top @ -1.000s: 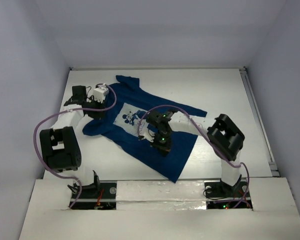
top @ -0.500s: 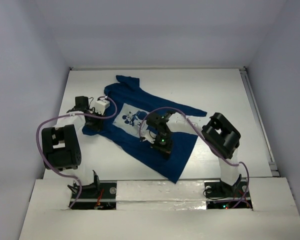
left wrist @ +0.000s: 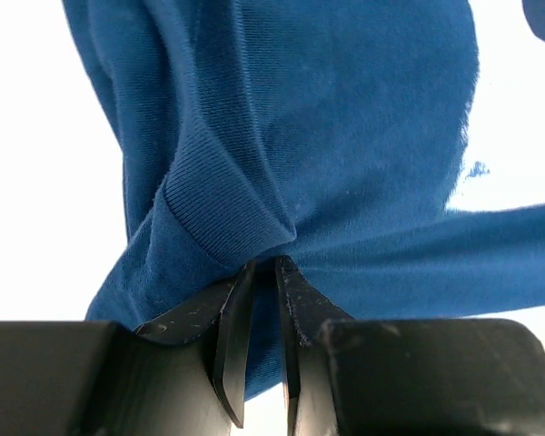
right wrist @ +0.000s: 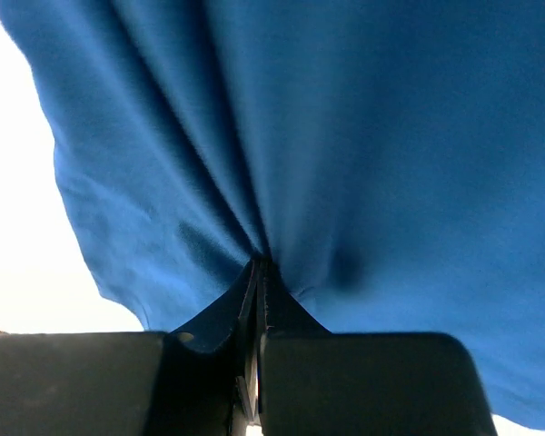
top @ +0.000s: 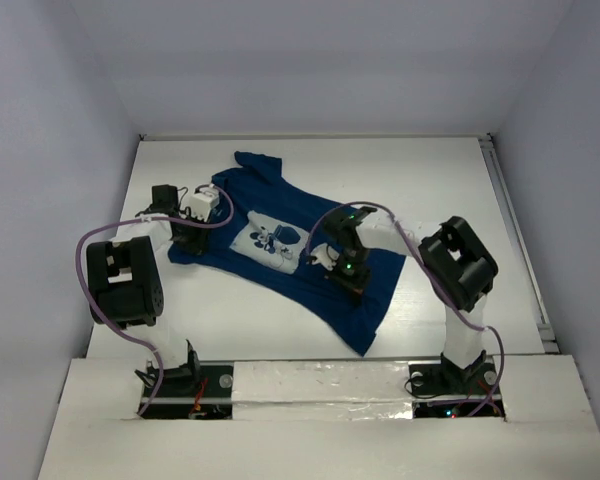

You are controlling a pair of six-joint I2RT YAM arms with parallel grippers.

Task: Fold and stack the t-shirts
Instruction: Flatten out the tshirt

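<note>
T-shirt (top: 292, 216) lies diagonally, long axis far-left to near-right.

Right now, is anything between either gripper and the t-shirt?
Nothing visible. Both grip the t-shirt directly: the left gripper pinches a fold beside the ribbed hem, and the right gripper is shut on a bunched pinch of the body cloth.

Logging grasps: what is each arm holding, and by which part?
Both hold the t-shirt: the left fingers pinch its ribbed edge band, and the right fingers pinch a gathered fold of plain fabric.
</note>
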